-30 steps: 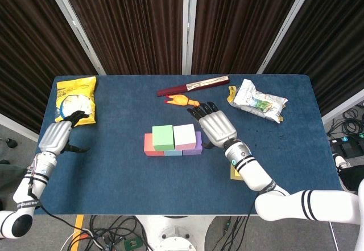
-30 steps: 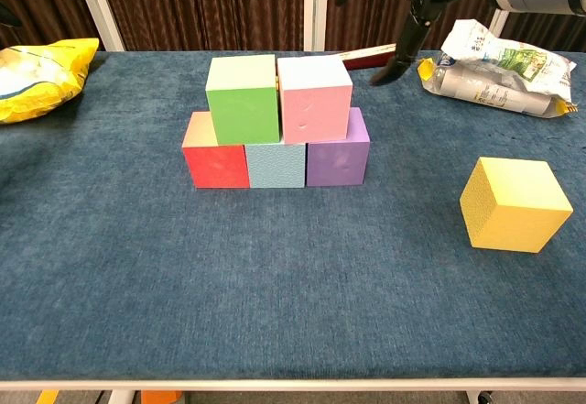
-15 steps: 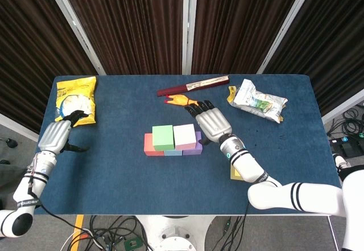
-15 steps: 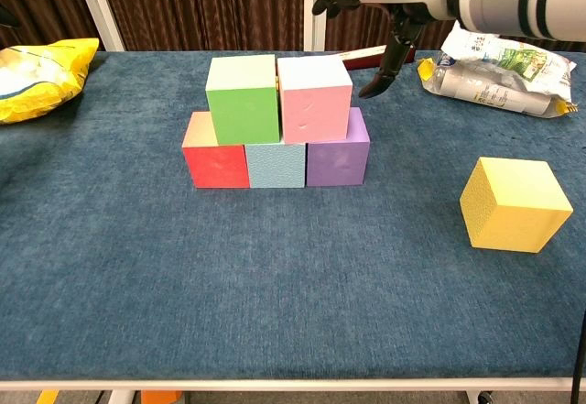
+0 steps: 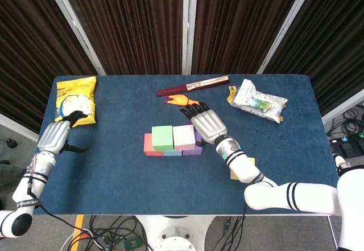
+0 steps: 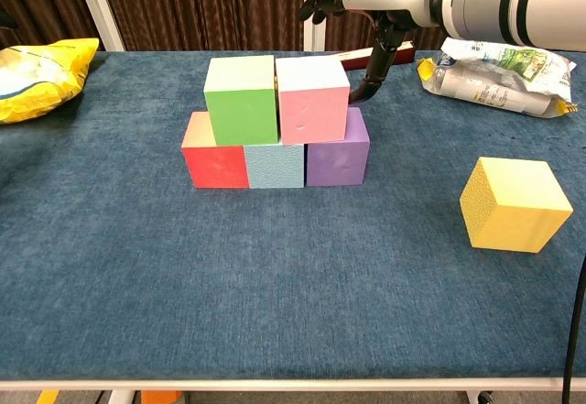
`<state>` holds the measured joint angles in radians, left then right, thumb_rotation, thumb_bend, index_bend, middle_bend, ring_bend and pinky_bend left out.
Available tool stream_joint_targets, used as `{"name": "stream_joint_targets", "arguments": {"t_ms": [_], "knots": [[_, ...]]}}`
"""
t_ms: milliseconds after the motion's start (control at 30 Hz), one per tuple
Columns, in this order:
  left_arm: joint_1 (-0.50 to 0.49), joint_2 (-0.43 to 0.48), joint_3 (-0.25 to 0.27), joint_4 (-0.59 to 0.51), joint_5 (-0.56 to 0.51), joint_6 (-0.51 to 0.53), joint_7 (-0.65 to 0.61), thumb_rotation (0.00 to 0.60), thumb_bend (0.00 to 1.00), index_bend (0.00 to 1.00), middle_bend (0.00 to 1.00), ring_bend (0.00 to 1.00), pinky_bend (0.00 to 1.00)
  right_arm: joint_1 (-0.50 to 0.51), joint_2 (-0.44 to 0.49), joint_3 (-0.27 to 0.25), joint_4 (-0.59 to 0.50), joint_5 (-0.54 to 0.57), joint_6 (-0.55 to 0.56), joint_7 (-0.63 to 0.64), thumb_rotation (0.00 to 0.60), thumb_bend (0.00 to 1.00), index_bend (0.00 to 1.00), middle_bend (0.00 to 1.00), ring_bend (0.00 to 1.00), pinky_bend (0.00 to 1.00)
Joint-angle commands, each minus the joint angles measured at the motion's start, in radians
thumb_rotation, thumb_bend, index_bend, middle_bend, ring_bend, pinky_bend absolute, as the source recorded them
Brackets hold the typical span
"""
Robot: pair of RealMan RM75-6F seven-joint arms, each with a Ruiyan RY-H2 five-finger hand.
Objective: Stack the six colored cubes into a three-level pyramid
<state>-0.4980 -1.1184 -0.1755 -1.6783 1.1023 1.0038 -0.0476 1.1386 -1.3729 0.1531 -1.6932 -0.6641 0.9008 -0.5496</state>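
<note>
Red (image 6: 214, 158), light blue (image 6: 275, 165) and purple (image 6: 338, 158) cubes form a row mid-table. On top of them a green cube (image 6: 242, 100) and a pink cube (image 6: 312, 100) sit side by side. The yellow cube (image 6: 513, 204) lies alone to the right, half hidden under my right forearm in the head view (image 5: 238, 173). My right hand (image 5: 207, 126) hovers just right of and behind the pink cube (image 5: 184, 136), fingers spread and holding nothing; its thumb reaches down to the pink cube's right edge. My left hand (image 5: 55, 137) hovers at the table's left edge, holding nothing.
A yellow chip bag (image 5: 75, 97) lies at the back left and a white snack bag (image 5: 259, 102) at the back right. A rubber chicken toy (image 5: 181, 100) and a dark red stick (image 5: 193, 85) lie behind the stack.
My right hand has moved left, closing on the pink cube's right side. The pink and green cubes have shifted very slightly left. The left hand has stayed still.
</note>
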Motion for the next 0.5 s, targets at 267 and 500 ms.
{"name": "stream_joint_targets", "arguments": {"t_ms": [267, 500], "knots": [[0.002, -0.001, 0.001, 0.004, 0.004, -0.003, -0.006, 0.6, 0.0, 0.2, 0.11, 0.17, 0.34, -0.001, -0.001, 0.0, -0.011, 0.011, 0.003, -0.007, 0.6, 0.06, 0.0, 0.05, 0.0, 0.0], [0.001, -0.001, 0.0, 0.004, 0.004, -0.004, -0.007, 0.6, 0.0, 0.2, 0.11, 0.17, 0.34, -0.003, 0.004, -0.002, -0.017, 0.009, 0.009, -0.013, 0.6, 0.06, 0.0, 0.05, 0.0, 0.0]]}}
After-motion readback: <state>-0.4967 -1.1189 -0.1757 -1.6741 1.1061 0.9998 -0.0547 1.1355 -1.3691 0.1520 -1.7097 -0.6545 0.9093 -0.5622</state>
